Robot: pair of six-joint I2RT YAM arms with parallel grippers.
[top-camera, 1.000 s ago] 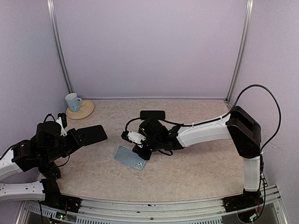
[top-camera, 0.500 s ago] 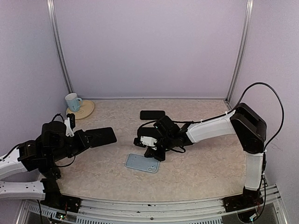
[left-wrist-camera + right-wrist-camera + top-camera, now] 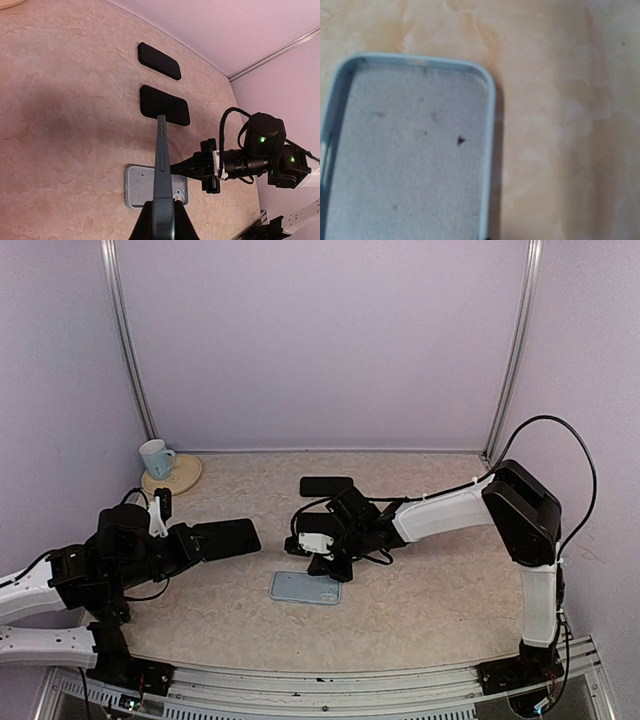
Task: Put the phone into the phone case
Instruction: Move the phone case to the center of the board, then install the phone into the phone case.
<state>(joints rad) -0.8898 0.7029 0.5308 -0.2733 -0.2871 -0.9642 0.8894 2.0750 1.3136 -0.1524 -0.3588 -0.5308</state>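
**Phone held at left, case flat at centre**

At the far left, near the back corner, one pale blue mug (image 3: pixel 155 456) stands on one round tan coaster (image 3: pixel 174 477), close to the lilac side wall. Nearer the front, the left arm (image 3: pixel 110 555) reaches rightward. The left jaws are clamped on the near end of the phone (image 3: pixel 228 537), a thin dark slab with rounded corners and small side buttons. It is held off the mottled beige worktop (image 3: pixel 430 610).

Just right of the phone's free end, the single case (image 3: pixel 305 587) lies flat, hollow side up and apart from the phone. It is a light blue rounded rectangle with a raised rim and a speckled grey lining. Farther back lie two more dark rounded slabs (image 3: pixel 327 485), well apart from the case.

The right arm (image 3: pixel 440 515) stretches in from the right. The right jaws are clenched at the case's far edge; whether they touch it I cannot tell. Bare worktop lies in front of the case and out to the right wall.
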